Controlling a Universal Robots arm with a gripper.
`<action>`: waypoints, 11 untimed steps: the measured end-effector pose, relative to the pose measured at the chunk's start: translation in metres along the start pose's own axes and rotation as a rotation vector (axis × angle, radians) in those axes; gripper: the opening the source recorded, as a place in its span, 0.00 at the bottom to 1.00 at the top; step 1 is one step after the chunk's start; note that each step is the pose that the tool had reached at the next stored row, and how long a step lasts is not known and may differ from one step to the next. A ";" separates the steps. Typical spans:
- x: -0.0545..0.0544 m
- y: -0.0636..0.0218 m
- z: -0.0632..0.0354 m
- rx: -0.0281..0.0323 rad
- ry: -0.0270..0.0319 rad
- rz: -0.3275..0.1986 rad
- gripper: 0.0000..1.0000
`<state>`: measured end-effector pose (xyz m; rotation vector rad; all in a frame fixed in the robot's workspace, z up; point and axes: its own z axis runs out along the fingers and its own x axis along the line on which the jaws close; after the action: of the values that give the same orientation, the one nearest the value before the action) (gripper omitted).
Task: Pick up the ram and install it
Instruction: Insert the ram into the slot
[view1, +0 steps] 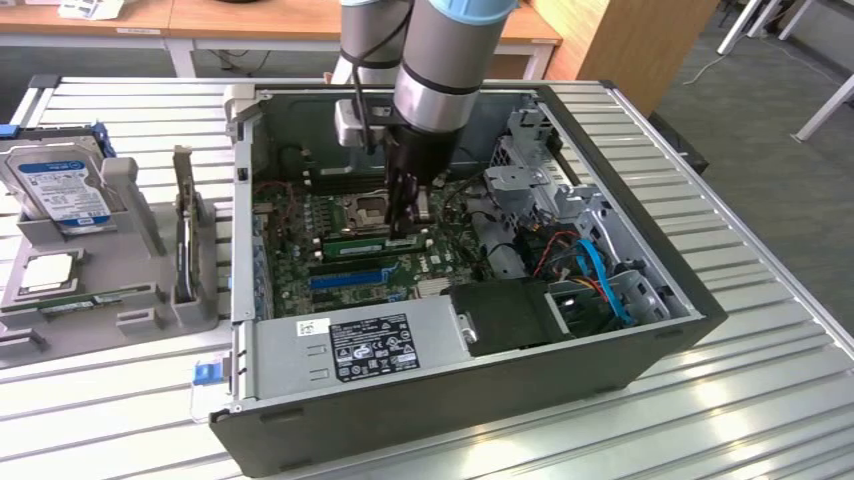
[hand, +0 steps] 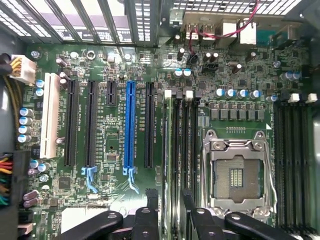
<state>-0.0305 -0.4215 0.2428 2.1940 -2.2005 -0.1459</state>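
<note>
Power supply (view1: 360, 345): grey box with a black label at the lower centre of the exterior view, against the open case's front wall.
Ram (view1: 370, 243): green stick lying along a memory slot on the motherboard (view1: 300, 255), mid-frame.
Gripper (view1: 408, 222): released, jaws spread, low over the stick's end toward the exterior view's right; contact cannot be told.
Desks (view1: 267, 20): wooden, across the upper frame.

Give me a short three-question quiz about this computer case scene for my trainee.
1. True or false: the fingers are open above the motherboard.
2. The ram is: A green, B red, C white.
3. Where does the hard drive stand?
Key: 1 true; 2 A; 3 in the gray holder outside the case, at the exterior view's left.
</note>
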 end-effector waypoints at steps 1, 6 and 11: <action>0.000 0.0002 -0.0020 0.0000 0.0001 0.000 0.31; -0.001 0.0010 -0.0117 0.0000 0.0000 0.000 0.31; -0.001 0.0019 -0.0214 0.0000 0.0000 0.000 0.31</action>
<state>-0.0305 -0.4215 0.2643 2.1940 -2.2004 -0.1458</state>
